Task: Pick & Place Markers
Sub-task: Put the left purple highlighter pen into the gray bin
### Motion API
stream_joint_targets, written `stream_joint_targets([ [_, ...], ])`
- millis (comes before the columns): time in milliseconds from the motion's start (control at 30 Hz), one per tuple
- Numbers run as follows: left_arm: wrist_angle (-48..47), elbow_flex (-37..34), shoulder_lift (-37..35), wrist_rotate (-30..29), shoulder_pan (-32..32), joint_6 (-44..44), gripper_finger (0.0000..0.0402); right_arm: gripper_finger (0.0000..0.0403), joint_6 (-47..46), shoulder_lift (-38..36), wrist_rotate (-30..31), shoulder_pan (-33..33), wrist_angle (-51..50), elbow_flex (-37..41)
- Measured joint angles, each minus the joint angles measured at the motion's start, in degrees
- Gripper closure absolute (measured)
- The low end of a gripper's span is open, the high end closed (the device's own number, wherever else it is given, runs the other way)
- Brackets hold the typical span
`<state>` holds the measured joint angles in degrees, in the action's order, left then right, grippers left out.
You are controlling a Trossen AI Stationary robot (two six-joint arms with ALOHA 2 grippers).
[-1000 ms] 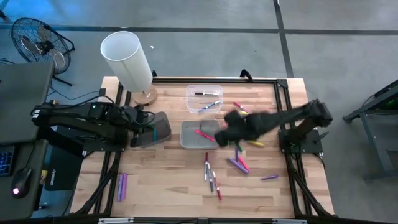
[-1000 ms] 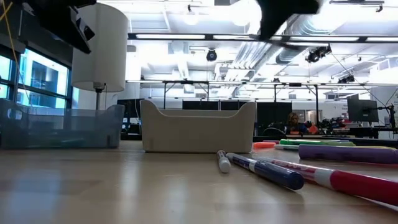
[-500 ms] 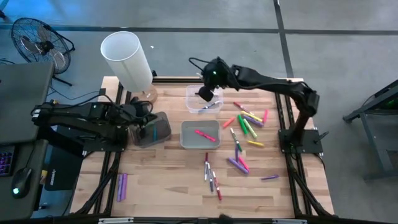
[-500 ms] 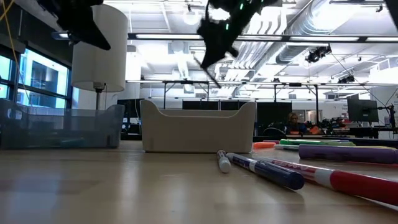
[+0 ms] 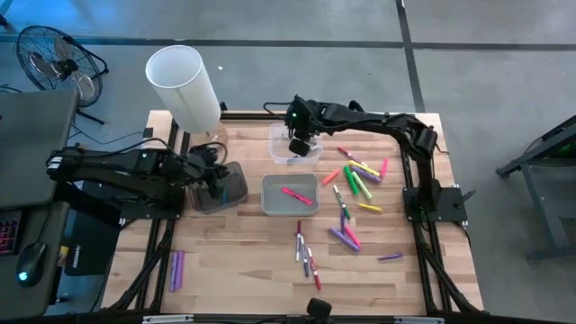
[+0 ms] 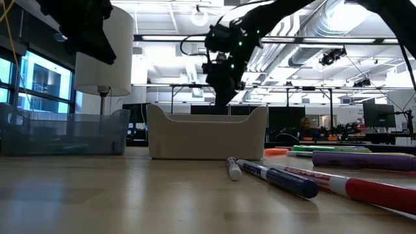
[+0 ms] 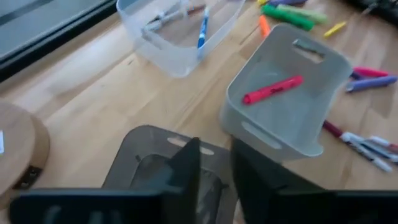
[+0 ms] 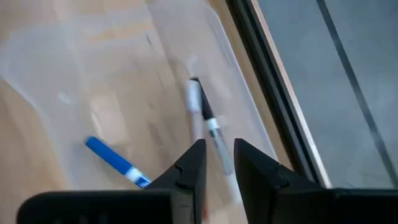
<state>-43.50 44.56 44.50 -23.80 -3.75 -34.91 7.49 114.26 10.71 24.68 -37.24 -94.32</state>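
Hovering over the clear bin [image 5: 295,142], right claw [image 5: 300,146] slightly parted, loose markers [image 5: 358,180] nearby.

Red marker [image 6: 383,193] cut off; dark bin [image 7: 163,168] half hidden.

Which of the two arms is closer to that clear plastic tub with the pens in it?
The right one. Its pincer hangs directly over the clear tub. The left pincer is off to the side, above the dark bin.
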Motion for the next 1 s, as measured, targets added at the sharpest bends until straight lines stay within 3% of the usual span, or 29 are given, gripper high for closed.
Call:
stream_joint_targets([
  [167,0.0,0.0,3.3,-1.2,0.0,5.6,0.023,0.0328,-8.1,-4.8,2.2,-1.8,-5.7,0.0],
  [400,0.1,0.3,8.4,4.6,0.0,3.2,0.0216,0.0359,-23.7,-14.0,4.7,-7.3,-20.7,0.0],
  [667,-8.1,4.6,17.4,6.8,-6.5,-23.2,0.0216,0.0383,-37.3,-25.2,13.9,-18.3,-24.9,10.1],
  [1000,-14.7,10.9,26.7,4.4,-25.1,-57.7,0.0216,0.0387,-52.9,-41.6,10.3,-29.3,-24.0,30.2],
])
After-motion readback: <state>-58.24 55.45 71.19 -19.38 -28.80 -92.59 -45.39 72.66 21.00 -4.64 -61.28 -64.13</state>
